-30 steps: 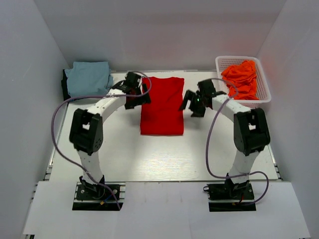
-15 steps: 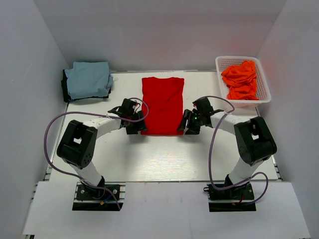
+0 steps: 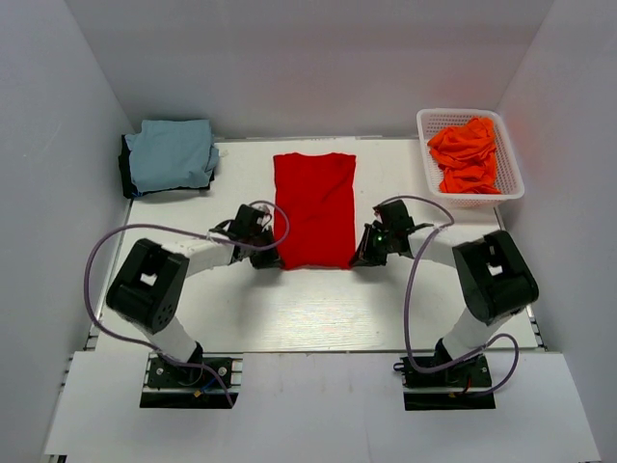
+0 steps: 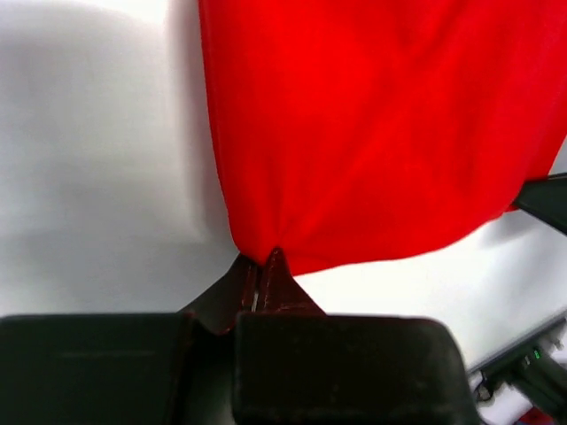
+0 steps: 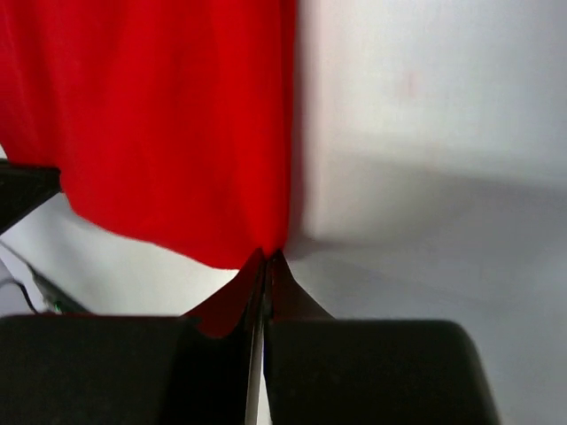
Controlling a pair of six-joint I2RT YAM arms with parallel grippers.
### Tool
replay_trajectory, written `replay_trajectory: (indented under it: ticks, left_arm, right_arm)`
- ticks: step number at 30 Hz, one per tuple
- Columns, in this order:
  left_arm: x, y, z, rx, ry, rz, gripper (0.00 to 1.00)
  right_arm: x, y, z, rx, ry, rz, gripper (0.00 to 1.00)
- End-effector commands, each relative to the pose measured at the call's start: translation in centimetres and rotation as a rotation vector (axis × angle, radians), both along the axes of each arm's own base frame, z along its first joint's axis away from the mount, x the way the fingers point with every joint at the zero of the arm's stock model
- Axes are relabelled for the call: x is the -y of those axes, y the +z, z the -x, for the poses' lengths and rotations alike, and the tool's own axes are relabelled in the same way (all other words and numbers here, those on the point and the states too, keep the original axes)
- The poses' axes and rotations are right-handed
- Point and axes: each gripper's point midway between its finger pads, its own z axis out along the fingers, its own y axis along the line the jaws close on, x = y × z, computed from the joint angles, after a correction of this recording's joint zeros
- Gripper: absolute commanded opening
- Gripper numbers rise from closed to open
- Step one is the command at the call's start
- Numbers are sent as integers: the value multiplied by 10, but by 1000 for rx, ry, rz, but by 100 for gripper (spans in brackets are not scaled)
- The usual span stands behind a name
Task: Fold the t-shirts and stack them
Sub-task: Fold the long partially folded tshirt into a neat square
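The near hem corners of the bright red cloth t-shirt [image 3: 314, 207], laid flat on the white surface [image 3: 318, 309], have just been reached and are pinched by the closed left fingers [image 4: 282, 292] and right fingers [image 5: 292, 301]; the fold can be started

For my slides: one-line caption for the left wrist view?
Left gripper pinching a near corner of the red t-shirt on the white table.

The near corners of the red shirt [image 3: 313, 207] are covered by the left gripper [image 3: 262, 254] and right gripper [image 3: 367, 253] in the top view. In both wrist views the shirt is cut off at the top edge. A dark item [image 3: 125, 170] under the blue shirt [image 3: 172, 154] is mostly hidden. The orange shirts [image 3: 467, 154] are bunched; their count cannot be told.
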Motion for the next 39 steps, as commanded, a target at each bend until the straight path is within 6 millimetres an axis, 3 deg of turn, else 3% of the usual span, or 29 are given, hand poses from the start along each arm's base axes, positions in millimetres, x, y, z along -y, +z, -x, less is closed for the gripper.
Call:
replay_trajectory:
  ticks: [1, 3, 4, 7, 9, 10, 12, 13, 14, 16, 17, 18, 19, 20, 22, 23, 24, 26, 27, 29, 31, 32, 34, 35, 37, 39]
  left_arm:
    - [-7, -1, 61, -137, -13, 5, 0]
    - [-15, 26, 73, -105, 38, 12, 0]
    - [-18, 33, 83, -101, 37, 20, 0]
    - [-22, 54, 116, -118, -9, 70, 0]
    - [-20, 83, 128, -98, -29, 133, 0]
    - [-24, 86, 142, -138, -40, 118, 0]
    - [-27, 102, 146, -143, -40, 116, 0]
    - [-27, 107, 144, -130, -35, 113, 0]
    - [-24, 121, 135, -90, -33, 127, 0]
    - [-23, 129, 117, -43, -3, 105, 0]
    - [-20, 144, 103, 12, 12, 111, 0]
    - [-24, 150, 91, 37, 46, 96, 0]
    - [-37, 143, 79, 36, 110, 13, 0]
    - [-41, 154, 65, 75, 161, -9, 0]
    - [-54, 158, 39, 126, 310, -64, 0]
    - [-55, 159, 26, 146, 336, -75, 0]
    - [-57, 162, 14, 157, 388, -69, 0]
    - [-54, 174, -9, 213, 419, -46, 0]
    - [-55, 165, -21, 200, 436, -58, 0]
    - [-49, 171, -41, 209, 431, -46, 0]
    - [-47, 166, -64, 189, 427, -62, 0]
    - [-45, 163, -69, 186, 416, -75, 0]
    - [-40, 166, -87, 196, 389, -45, 0]
    - [-40, 152, -93, 172, 383, -55, 0]
    - [-29, 154, -104, 176, 344, -1, 0]
    - [-26, 139, -111, 144, 326, -5, 0]
  right_arm:
    - [5, 18, 44, -34, 84, -8, 0]
    - [9, 22, 68, -40, 122, -18, 0]
    - [14, 14, 87, -75, 137, -23, 0]
    - [16, 28, 126, -120, 163, -83, 0]
    - [22, 35, 152, -156, 183, -86, 0]
    - [20, 47, 154, -139, 173, -116, 0]
    - [14, 73, 151, -72, 168, -177, 0]
    - [12, 81, 146, -44, 165, -185, 0]
    - [7, 104, 130, 22, 156, -202, 0]
    - [5, 112, 109, 73, 122, -187, 0]
    - [-3, 136, 93, 143, 125, -209, 0]
    - [-4, 142, 82, 168, 110, -204, 0]
    - [-6, 134, 73, 139, 105, -176, 0]
    - [-11, 160, 52, 223, 106, -177, 0]
    - [-13, 160, 32, 231, 89, -152, 0]
    - [-17, 173, 13, 271, 81, -150, 0]
    - [-18, 166, 2, 255, 70, -138, 0]
    - [-20, 192, -28, 322, 38, -145, 0]
    - [-21, 187, -36, 312, 34, -132, 0]
    - [-19, 185, -57, 312, 16, -126, 0]
    - [-24, 197, -69, 329, 27, -150, 0]
    - [-20, 187, -75, 291, 15, -142, 0]
    - [-24, 180, -82, 256, 29, -158, 0]
    - [-23, 174, -84, 239, 24, -160, 0]
    - [-22, 167, -85, 212, 13, -169, 0]
    - [-18, 170, -91, 238, -11, -182, 0]
